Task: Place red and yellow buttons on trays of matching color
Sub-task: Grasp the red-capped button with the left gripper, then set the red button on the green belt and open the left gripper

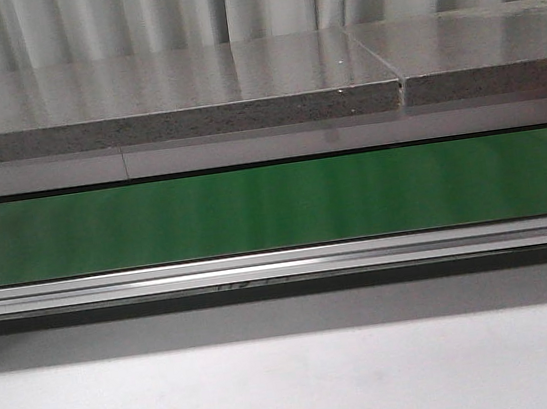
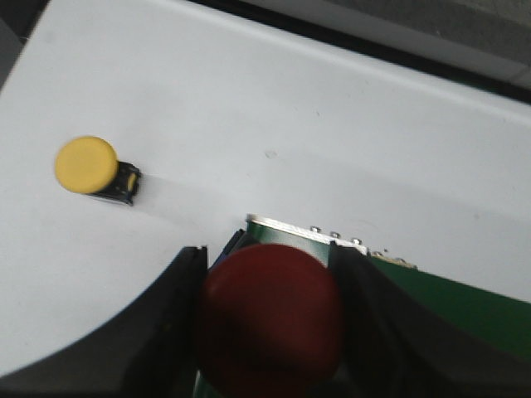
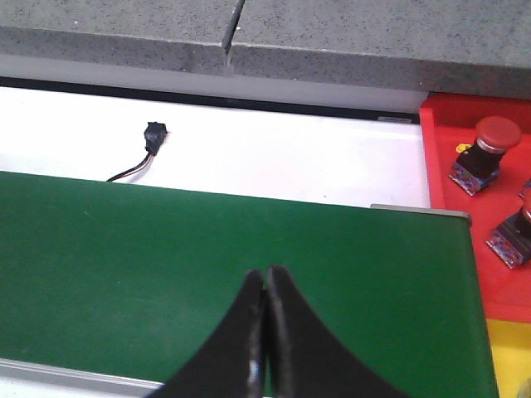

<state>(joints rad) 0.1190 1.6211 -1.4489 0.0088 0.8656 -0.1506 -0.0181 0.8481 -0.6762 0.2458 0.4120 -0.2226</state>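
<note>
Currently the left tool (image 2: 270, 323) grips a red button (image 2: 272, 319) between its fingers, above the end of the green conveyor belt (image 2: 465, 303). Risk: the rounded cap may slip during transfer, since the red tray (image 3: 448, 149) appears only in the right wrist view. The right tool (image 3: 265, 332) is closed and empty over the belt. A yellow button (image 2: 87, 166) lies well apart on open white surface (image 2: 332, 124), leaving ample clearance

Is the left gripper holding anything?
Yes: the left gripper is shut on a red button, whose cap sits between both fingers.
</note>
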